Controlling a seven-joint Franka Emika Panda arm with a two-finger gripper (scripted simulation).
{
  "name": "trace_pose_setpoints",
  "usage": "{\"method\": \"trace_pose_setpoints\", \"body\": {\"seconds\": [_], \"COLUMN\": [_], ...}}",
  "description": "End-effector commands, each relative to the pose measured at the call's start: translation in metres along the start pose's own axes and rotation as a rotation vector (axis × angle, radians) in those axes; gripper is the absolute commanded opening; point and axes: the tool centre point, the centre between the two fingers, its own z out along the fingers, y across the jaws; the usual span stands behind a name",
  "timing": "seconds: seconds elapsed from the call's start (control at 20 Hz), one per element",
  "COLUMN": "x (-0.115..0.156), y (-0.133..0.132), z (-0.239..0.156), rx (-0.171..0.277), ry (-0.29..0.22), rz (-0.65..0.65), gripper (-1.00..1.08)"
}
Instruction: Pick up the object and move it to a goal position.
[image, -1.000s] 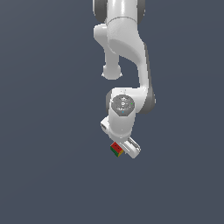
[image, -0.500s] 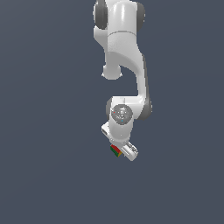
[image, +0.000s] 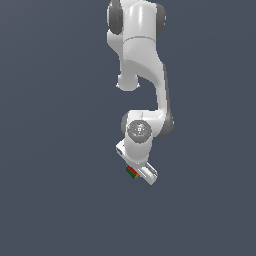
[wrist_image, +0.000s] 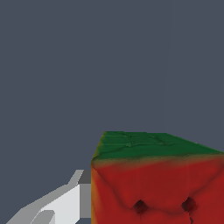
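Note:
The object, a tiny cube (image: 132, 173) with red, green and yellow-orange faces, sits at the tip of my white gripper (image: 134, 173) in the exterior view. In the wrist view the cube (wrist_image: 153, 183) fills the near corner, its red face with dark dots toward the camera and its green face beside it. One white finger (wrist_image: 61, 205) presses against the cube's side; the other finger is hidden. The gripper is shut on the cube. The white arm (image: 142, 75) reaches down from the top of the exterior view.
A plain dark grey surface (image: 50, 150) fills the background of both views. No other objects, containers or edges show.
The arm has settled slightly lower in the exterior view and its upper links have shifted, carrying the cube with it. The gripper stays shut on the cube.

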Motion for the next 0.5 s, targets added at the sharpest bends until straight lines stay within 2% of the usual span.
{"method": "trace_pose_setpoints", "body": {"seconds": [0.0, 0.45], "x": [0.0004, -0.0054], "y": [-0.0001, -0.0002], "z": [-0.0004, -0.0068], "rx": [0.001, 0.000], "ry": [0.001, 0.000], "rz": [0.000, 0.000], "gripper": [-1.00, -1.00]}}
